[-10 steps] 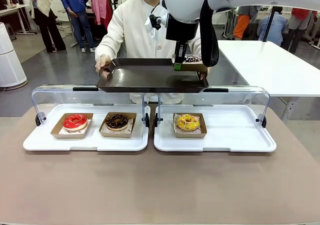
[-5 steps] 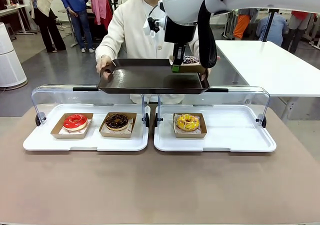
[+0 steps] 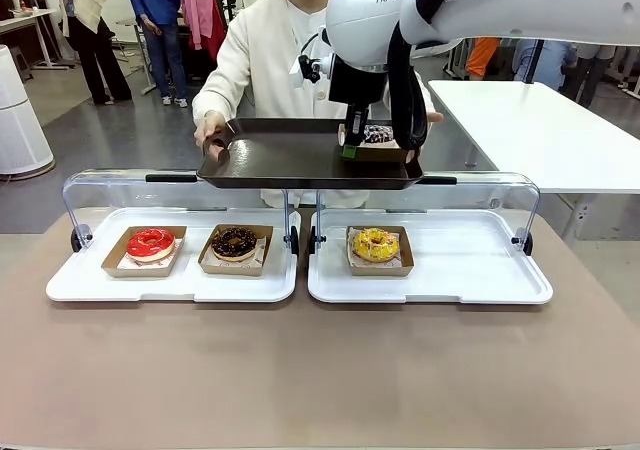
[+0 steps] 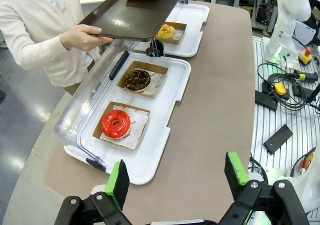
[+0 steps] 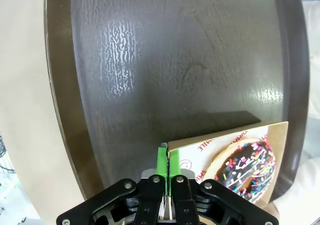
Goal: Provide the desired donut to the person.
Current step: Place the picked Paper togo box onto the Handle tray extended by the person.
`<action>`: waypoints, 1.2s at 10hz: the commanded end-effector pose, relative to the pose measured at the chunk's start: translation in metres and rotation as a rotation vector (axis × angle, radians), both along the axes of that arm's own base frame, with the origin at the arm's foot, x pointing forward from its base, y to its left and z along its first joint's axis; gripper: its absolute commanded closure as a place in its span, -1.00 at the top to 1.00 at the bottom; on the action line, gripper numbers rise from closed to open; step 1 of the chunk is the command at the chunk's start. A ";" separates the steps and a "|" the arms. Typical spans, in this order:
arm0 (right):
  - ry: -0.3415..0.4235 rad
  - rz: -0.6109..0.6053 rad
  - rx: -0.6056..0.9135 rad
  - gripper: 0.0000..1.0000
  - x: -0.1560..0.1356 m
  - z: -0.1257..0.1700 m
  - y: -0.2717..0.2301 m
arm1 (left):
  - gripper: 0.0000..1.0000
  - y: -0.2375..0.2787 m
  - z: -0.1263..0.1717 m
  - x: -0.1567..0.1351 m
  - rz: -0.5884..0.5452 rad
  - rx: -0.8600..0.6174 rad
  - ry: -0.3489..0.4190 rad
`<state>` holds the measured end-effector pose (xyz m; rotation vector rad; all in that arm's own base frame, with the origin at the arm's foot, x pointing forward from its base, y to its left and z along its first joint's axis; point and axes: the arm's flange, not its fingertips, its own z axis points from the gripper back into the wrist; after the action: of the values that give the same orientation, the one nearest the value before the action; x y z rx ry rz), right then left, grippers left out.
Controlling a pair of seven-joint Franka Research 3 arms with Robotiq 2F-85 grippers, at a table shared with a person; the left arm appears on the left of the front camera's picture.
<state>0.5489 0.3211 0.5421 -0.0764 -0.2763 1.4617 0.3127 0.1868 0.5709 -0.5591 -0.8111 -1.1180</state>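
The sprinkled donut (image 3: pixel 378 134) in its cardboard box (image 5: pixel 279 145) sat by the right edge of the serving tray (image 3: pixel 280 158) the person (image 3: pixel 260 60) held. The right gripper (image 5: pixel 167 157) pinched the box corner between its pads; a clean release would part them fully, then lift straight clear. The left gripper (image 4: pixel 176 172) hung with its jaws wide apart. The right arm (image 3: pixel 440 10) read "FRAN"; the red print on the liner (image 5: pixel 200 147) was illegible.
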 end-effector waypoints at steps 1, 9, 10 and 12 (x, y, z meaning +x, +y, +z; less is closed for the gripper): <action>0.013 0.024 0.032 0.21 0.005 0.002 0.000 | 1.00 0.000 0.000 0.001 -0.003 -0.008 -0.013; 0.001 0.023 0.036 1.00 0.000 0.010 -0.002 | 1.00 0.000 0.000 0.001 -0.003 -0.008 -0.013; 0.005 0.025 0.037 1.00 0.000 0.009 -0.002 | 1.00 0.000 0.000 0.001 -0.003 -0.008 -0.013; 0.011 0.032 0.039 1.00 -0.002 0.011 -0.001 | 1.00 0.000 0.000 0.001 -0.003 -0.008 -0.013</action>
<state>0.5499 0.3246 0.5505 -0.0716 -0.2960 1.4672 0.3127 0.1868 0.5709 -0.5591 -0.8111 -1.1180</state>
